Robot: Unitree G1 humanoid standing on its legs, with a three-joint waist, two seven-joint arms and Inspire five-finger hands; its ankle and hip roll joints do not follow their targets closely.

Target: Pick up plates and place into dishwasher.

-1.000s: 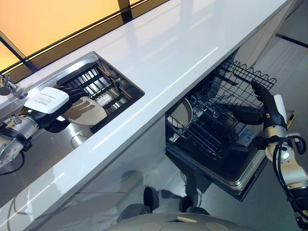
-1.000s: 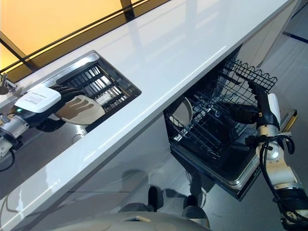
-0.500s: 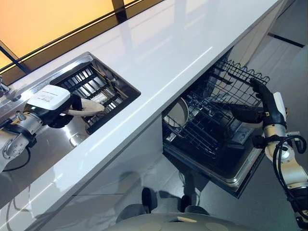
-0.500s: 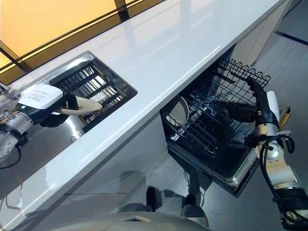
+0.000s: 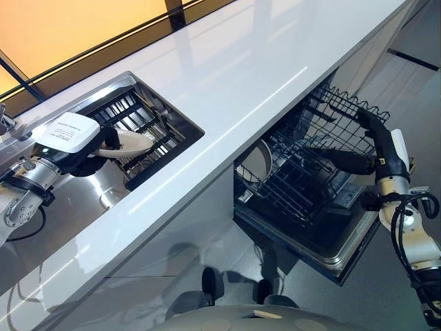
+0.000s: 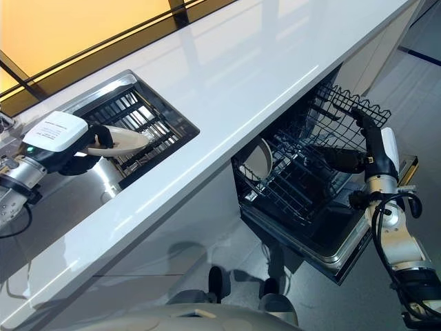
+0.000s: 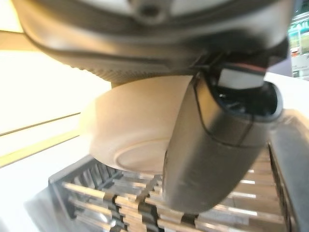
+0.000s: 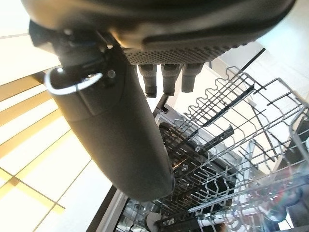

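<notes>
My left hand (image 5: 81,149) is shut on a beige plate (image 5: 132,141), holding it nearly edge-on above the black slatted drying rack (image 5: 141,123) in the sink. The left wrist view shows the plate's underside (image 7: 130,130) with the thumb (image 7: 217,150) curled across it. At the right, the dishwasher's wire rack (image 5: 303,172) is pulled out, and one pale plate (image 5: 258,162) stands at its left end. My right hand (image 5: 368,148) stays open at the rack's outer right edge, fingers (image 8: 164,77) straight above the wires (image 8: 227,145).
A long white countertop (image 5: 241,76) runs between the steel sink (image 5: 89,189) and the dishwasher below it. The dishwasher door (image 5: 344,258) hangs open over the floor. A tap (image 5: 5,124) stands at the sink's far left.
My left hand has closed on the plate and turned it nearly edge-on, above the drying rack. The right hand has hardly moved.
</notes>
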